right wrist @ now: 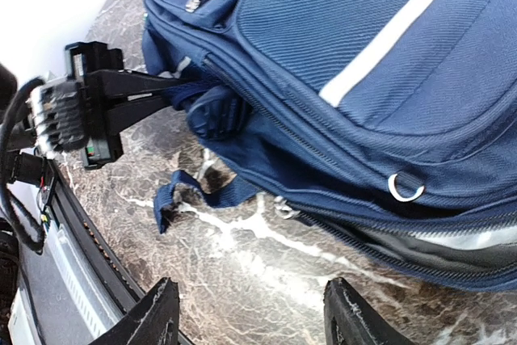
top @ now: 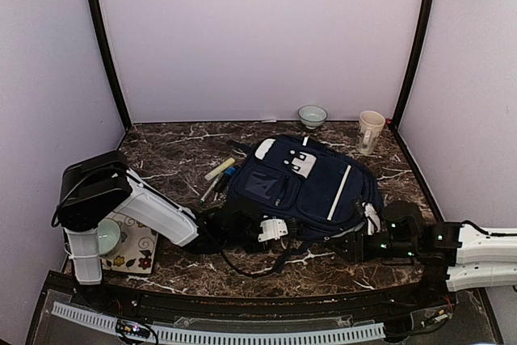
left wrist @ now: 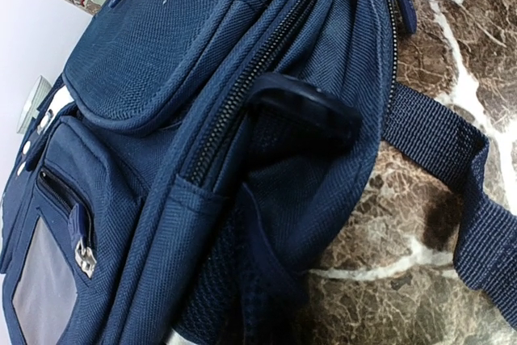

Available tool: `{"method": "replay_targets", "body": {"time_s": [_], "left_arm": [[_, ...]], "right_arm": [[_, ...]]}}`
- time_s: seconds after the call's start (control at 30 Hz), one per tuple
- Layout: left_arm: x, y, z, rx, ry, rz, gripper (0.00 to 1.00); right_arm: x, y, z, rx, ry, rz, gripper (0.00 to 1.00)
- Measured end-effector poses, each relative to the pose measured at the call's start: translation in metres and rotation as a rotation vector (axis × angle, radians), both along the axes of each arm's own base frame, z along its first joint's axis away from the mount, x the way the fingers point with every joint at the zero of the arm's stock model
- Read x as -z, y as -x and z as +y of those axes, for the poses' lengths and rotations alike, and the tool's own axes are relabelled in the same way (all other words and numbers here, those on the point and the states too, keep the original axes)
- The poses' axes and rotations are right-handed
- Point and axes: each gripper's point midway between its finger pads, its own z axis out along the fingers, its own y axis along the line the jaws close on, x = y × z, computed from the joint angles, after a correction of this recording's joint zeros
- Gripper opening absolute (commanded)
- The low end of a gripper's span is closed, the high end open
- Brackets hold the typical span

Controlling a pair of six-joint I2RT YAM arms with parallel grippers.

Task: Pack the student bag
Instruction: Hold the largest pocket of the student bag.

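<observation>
The student bag (top: 311, 179), navy with white stripes, lies flat in the middle of the marble table (top: 170, 155). My left gripper (top: 291, 230) is at the bag's near-left edge. In the right wrist view its black fingers (right wrist: 161, 86) close together on a fold of the bag's side fabric (right wrist: 216, 111). The left wrist view is filled with the bag's zipper and pockets (left wrist: 161, 119). My right gripper (right wrist: 254, 317) is open and empty, low over the table beside the bag's near-right edge (right wrist: 388, 216). It also shows in the top view (top: 355, 244).
A loose navy strap (right wrist: 194, 195) lies on the table by the bag. Pens and a marker (top: 218, 175) lie left of the bag. A small bowl (top: 313, 115) and a cup (top: 370, 131) stand at the back. A floral mat with a bowl (top: 121, 241) sits at the near left.
</observation>
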Motion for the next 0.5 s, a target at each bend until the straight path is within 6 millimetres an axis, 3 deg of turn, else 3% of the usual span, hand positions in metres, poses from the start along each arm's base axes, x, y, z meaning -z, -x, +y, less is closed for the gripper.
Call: {"method": "replay_targets", "body": {"time_s": [0.3, 0.5], "left_arm": [[-0.003, 0.003, -0.002, -0.042, 0.059, 0.082, 0.0], [-0.008, 0.007, -0.002, -0.058, 0.084, 0.128, 0.0]], "right_arm": [[0.002, 0.019, 0.009, -0.005, 0.033, -0.076, 0.61], [0.024, 0.016, 0.004, 0.076, 0.134, -0.093, 0.58]]}}
